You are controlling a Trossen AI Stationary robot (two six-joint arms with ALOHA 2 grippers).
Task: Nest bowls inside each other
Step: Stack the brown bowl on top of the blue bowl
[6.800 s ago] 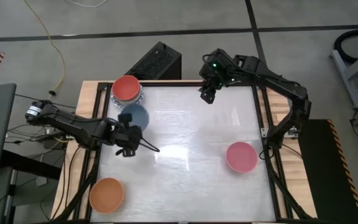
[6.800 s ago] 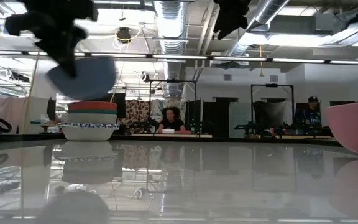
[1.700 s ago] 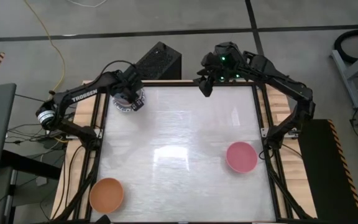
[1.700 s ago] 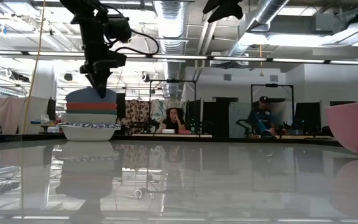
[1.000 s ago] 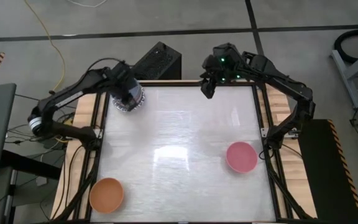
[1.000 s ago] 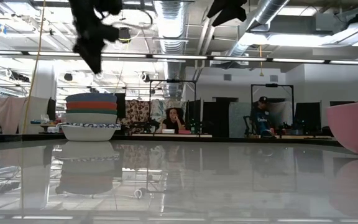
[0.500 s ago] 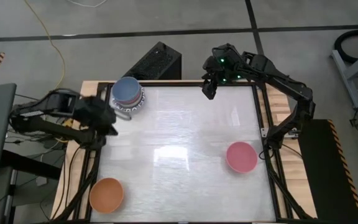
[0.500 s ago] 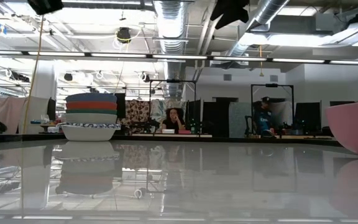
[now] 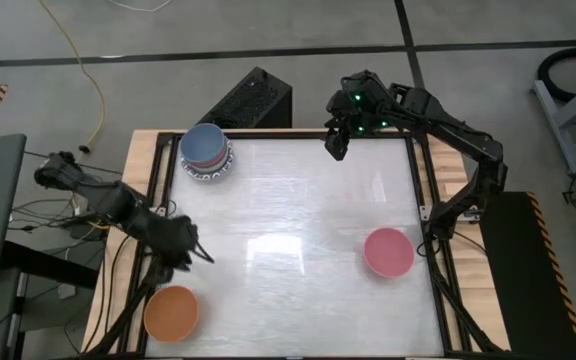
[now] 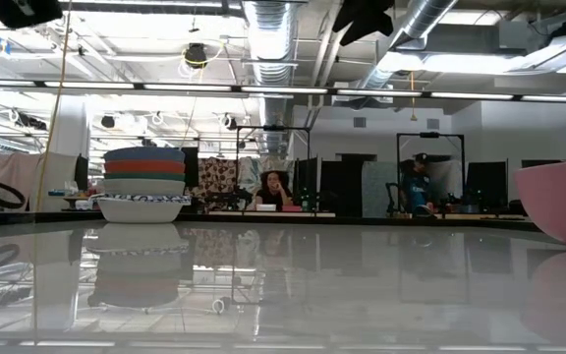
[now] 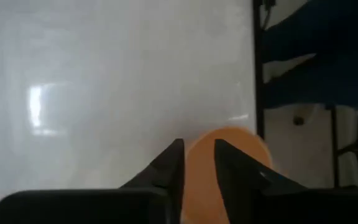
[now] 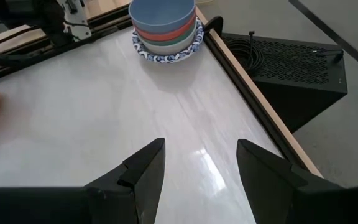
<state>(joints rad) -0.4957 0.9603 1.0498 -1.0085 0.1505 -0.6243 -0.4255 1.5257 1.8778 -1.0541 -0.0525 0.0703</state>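
A white table (image 9: pixel 288 290) held a stack of nested bowls (image 9: pixel 206 152) at its far left corner, a blue bowl on top with red, teal and a patterned one beneath. Two bowls stood apart from it: an orange bowl (image 9: pixel 172 312) at the near left corner and a pink bowl (image 9: pixel 388 251) toward the near right. The left gripper (image 9: pixel 190 250) hung over the left edge of the table, between the stack and the orange bowl and much nearer the orange one. In the left wrist view its two fingers (image 11: pixel 166 169) stood slightly parted with nothing between them, and the orange bowl (image 11: pixel 229 163) lay straight ahead of the tips, not yet touched. The bowl was round, so no side favoured the grasp; the rim nearest the fingers looked the likely target. The right gripper (image 9: pixel 337 143) waited above the far edge near the middle, fingers wide apart and empty, well away from the pink bowl. Judged from this layout, the left arm was the better placed for the orange bowl, which then had to travel to the far left stack.
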